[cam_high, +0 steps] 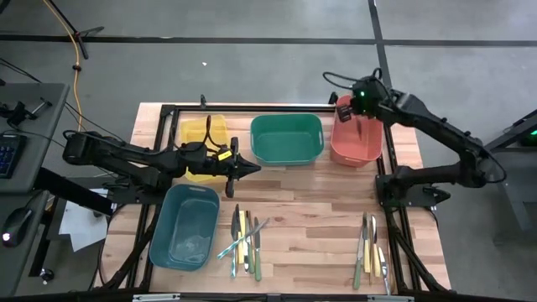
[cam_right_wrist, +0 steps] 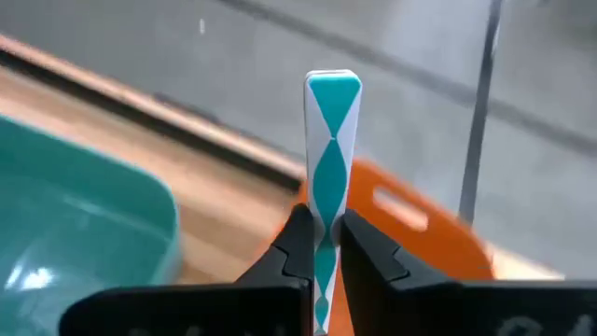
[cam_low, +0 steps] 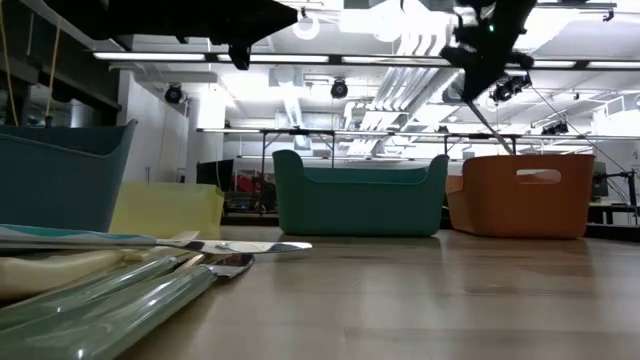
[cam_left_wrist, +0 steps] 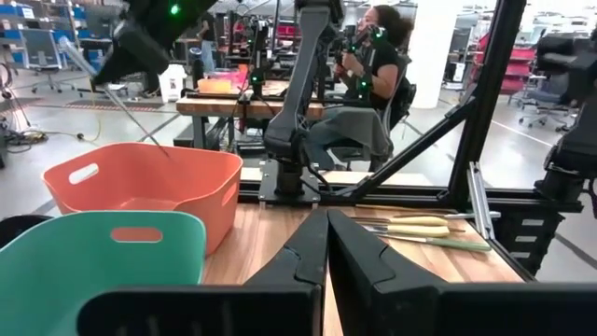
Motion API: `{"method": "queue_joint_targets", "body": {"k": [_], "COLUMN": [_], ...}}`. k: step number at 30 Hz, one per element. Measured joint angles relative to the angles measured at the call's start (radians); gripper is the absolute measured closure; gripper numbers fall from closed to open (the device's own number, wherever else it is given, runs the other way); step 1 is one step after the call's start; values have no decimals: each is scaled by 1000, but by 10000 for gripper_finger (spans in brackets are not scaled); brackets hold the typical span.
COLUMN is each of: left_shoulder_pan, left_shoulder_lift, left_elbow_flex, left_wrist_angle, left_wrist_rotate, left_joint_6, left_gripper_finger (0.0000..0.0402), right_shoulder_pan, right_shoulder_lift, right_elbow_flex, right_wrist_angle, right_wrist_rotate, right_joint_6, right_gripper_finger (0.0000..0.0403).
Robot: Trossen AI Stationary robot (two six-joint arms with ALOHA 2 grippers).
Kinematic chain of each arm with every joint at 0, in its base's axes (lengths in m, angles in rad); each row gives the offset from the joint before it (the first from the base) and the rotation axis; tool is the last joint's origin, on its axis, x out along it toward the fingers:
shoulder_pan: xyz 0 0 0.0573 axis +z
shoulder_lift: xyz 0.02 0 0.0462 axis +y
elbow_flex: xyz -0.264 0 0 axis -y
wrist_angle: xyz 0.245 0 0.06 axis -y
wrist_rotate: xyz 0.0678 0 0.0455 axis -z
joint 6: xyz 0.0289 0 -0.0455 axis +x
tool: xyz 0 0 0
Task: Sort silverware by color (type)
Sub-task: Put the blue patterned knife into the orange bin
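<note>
Right gripper (cam_right_wrist: 320, 245): clenched on a teal-and-white patterned utensil (cam_right_wrist: 331, 168), held above the orange plastic bin (cam_high: 356, 141), upper right.
Left gripper (cam_high: 248, 169): closed, empty, centre-left.
Remaining: two utensil piles (cam_high: 244, 239) unsorted, lower frame.

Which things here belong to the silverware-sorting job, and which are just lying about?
Belongs to the job:
- teal-and-white patterned utensil, held by the right end effector above the red bin
- loose silverware, plus a second pile
- green bin, yellow bin, teal bin
- left end effector, shut, empty

Lying about:
- keyboard
- seated person
</note>
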Motion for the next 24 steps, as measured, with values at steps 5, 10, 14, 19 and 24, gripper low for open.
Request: {"method": "queue_joint_targets", "body": {"k": [5, 10, 14, 19, 24], "left_shoulder_pan": [6, 6, 6, 6, 6], "left_shoulder_lift": [0, 0, 0, 0, 0], "left_elbow_flex": [0, 0, 0, 0, 0], "left_wrist_angle": [15, 19, 19, 19, 18], "left_wrist_rotate": [-3, -3, -3, -3, -3], "left_joint_6": [0, 24, 24, 25, 25], "left_gripper_finger": [399, 399, 399, 399, 399], "right_shoulder_pan": [-105, -143, -158, -181, -194], "right_shoulder_lift": [77, 192, 277, 365, 434], "right_elbow_flex": [0, 0, 0, 0, 0], "right_wrist_angle": [-43, -89, -119, -141, -147], "right_wrist_rotate": [-107, -184, -185, -233, -266], "right_joint_6": [20, 29, 22, 23, 36], "right_gripper_finger": [393, 393, 393, 392, 392]}}
